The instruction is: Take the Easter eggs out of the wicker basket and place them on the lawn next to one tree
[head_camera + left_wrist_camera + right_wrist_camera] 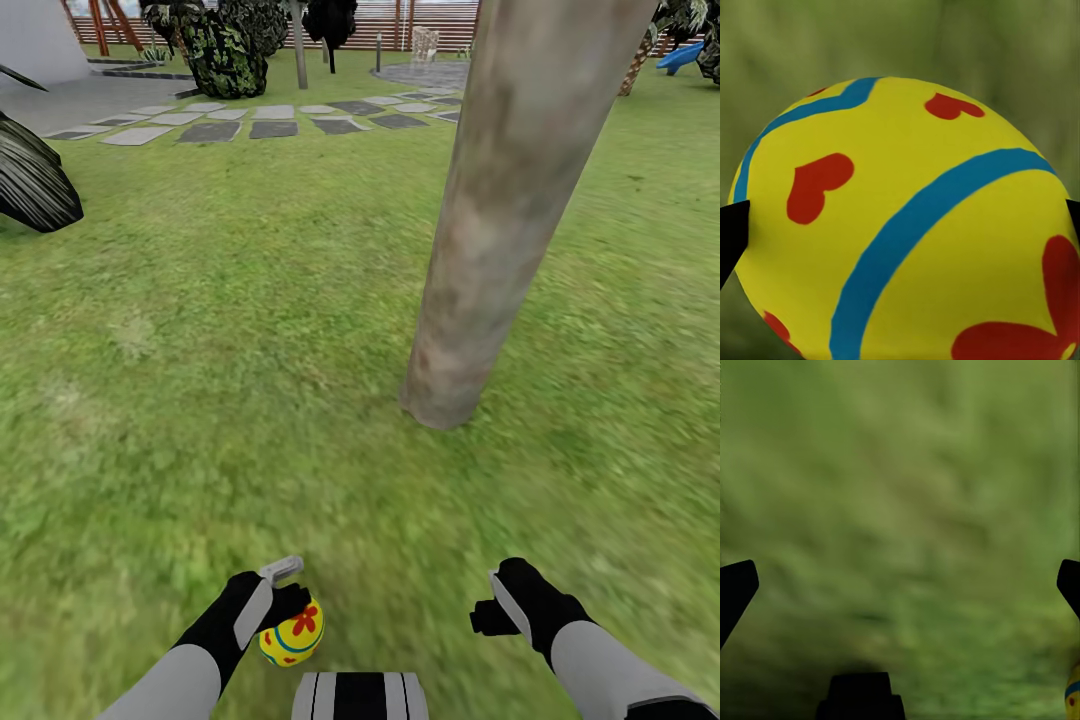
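Observation:
My left gripper (288,600) hangs low over the lawn (200,350), shut on one Easter egg (292,632), yellow with red marks and a blue-green stripe. In the left wrist view that egg (900,217) sits between the two black fingertips. My right gripper (492,602) is open and holds nothing, with grass between its spread fingertips (736,589). A sliver of a yellow egg (1072,694) shows at that view's edge. The tree (500,220) stands just ahead and to the right, its grey-brown trunk meeting the grass a short reach beyond my right gripper. The wicker basket is out of view.
Grey paving slabs (270,120) cross the far lawn. A dark spiky plant (35,185) is at the left edge, a leafy bush (225,50) and a slatted fence (400,25) at the back. Open grass lies left of the trunk.

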